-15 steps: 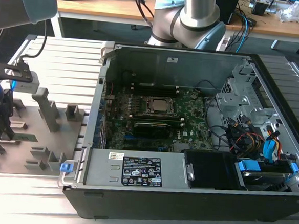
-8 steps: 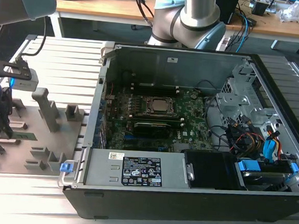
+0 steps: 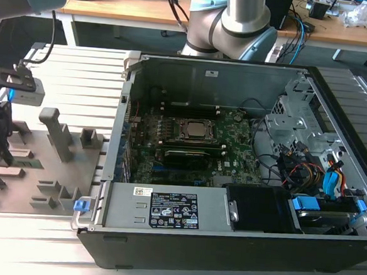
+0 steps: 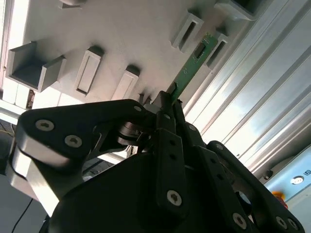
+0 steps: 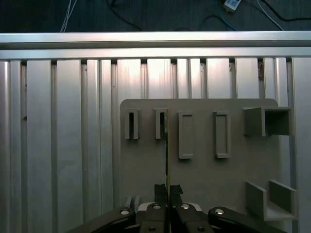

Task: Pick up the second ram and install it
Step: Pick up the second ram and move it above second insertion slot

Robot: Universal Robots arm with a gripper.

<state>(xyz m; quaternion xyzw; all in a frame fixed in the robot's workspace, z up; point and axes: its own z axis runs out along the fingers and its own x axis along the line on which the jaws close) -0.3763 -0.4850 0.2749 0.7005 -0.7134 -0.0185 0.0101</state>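
Readable text: none.
Supply label [image 3: 166,209]: black-and-white sticker on grey box [image 3: 213,209], at 6 o'clock of board [image 3: 189,144] in the exterior view; print too small to read.
Wall sticker [image 3: 212,74]: small white patch on case wall [image 3: 251,76], at 12 o'clock of board; illegible.
Ram [image 4: 192,65]: green stick with a dark chip in the second wrist view; no legible marking.
Panel mark [image 4: 307,172]: small dark symbol on pale panel [image 4: 284,172]; unreadable.
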